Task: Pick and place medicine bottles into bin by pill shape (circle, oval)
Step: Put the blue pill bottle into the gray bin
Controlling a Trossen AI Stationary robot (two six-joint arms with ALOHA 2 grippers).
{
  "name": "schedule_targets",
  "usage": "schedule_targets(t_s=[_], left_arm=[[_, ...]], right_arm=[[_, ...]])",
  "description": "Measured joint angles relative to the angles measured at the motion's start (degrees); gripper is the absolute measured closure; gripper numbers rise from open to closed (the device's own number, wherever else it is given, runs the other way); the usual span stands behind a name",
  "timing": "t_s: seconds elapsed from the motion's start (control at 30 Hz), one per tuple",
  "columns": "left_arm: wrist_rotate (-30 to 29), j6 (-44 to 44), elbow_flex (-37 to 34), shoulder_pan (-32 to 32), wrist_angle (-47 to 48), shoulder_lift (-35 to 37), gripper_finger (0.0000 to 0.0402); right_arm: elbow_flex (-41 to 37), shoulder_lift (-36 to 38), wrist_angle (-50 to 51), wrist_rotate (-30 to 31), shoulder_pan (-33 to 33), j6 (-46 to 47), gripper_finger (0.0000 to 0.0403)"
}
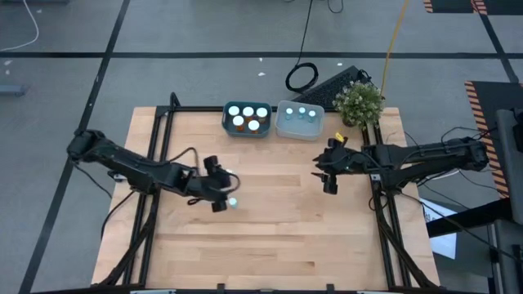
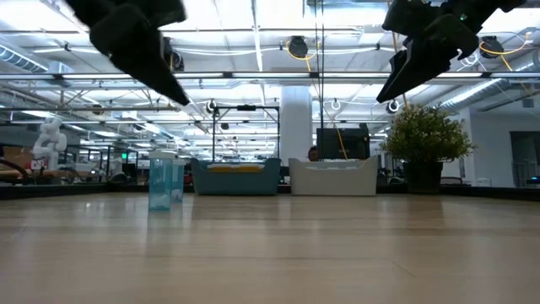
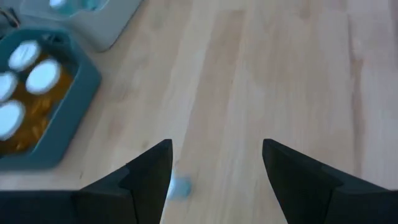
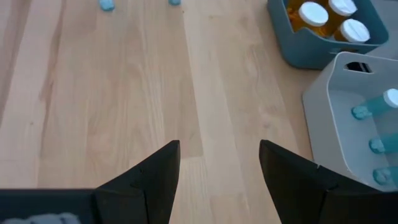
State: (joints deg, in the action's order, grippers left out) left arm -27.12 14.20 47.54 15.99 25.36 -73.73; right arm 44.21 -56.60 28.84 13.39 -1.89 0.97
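High view: my left fingers [image 1: 222,196] hover open above two blue bottles [image 1: 233,202] on the table [image 1: 270,237]. Right fingers [image 1: 325,173] open, idle near the bins. Risk: a bottle topples if I descend off-centre.

2 pale-blue bottles [image 2: 159,184] upright on table; others binned.

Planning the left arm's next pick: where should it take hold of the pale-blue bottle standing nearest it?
Probably around the mid-body of the pale-blue bottle, coming straight down from above. It stands upright as a slim cylinder, with a second bottle well apart from it, so there is room for the fingers. The left hand hangs open just above.
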Motion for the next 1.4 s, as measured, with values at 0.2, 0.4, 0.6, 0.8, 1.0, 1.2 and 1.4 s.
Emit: schedule_targets(t_s=[0.2,0.4,0.6,0.8,1.0,1.2,1.4], left_arm=[[-1.62,0.16,-13.46,0.81,-11.75,11.05,0.0151],[-3.83,2.98,-23.89,1.38,-21.17,17.19,0.0151],[-4.73,2.92,-33.52,0.9,-32.32,17.79,0.0151],[-4.57,3.93,-40.28,-0.67,-42.37,15.4,0.0151],[-2.4,4.35,-43.46,-3.11,-49.58,11.06,0.0151],[0.73,1.29,-43.46,-6.76,-55.52,2.8,0.0151],[3.83,-2.06,-43.44,-10.25,-65.09,-5.39,0.0151]], right_arm=[[0.0,0.04,-1.33,0.05,-0.29,0.06,0.019],[-0.01,-0.02,-1.88,0.04,-0.29,-0.13,0.019],[0.01,-0.21,-4.88,0.07,-0.26,-1.98,0.019],[-0.02,-1.11,-6.86,0.02,-0.37,-3.32,0.019],[0.0,-1.53,-10.41,0.02,-0.37,-5.07,0.019],[0.0,-1.53,-11.65,-0.09,-0.37,-6.19,0.019],[0.0,-1.55,-11.58,-0.11,-0.44,-6.21,0.019]])
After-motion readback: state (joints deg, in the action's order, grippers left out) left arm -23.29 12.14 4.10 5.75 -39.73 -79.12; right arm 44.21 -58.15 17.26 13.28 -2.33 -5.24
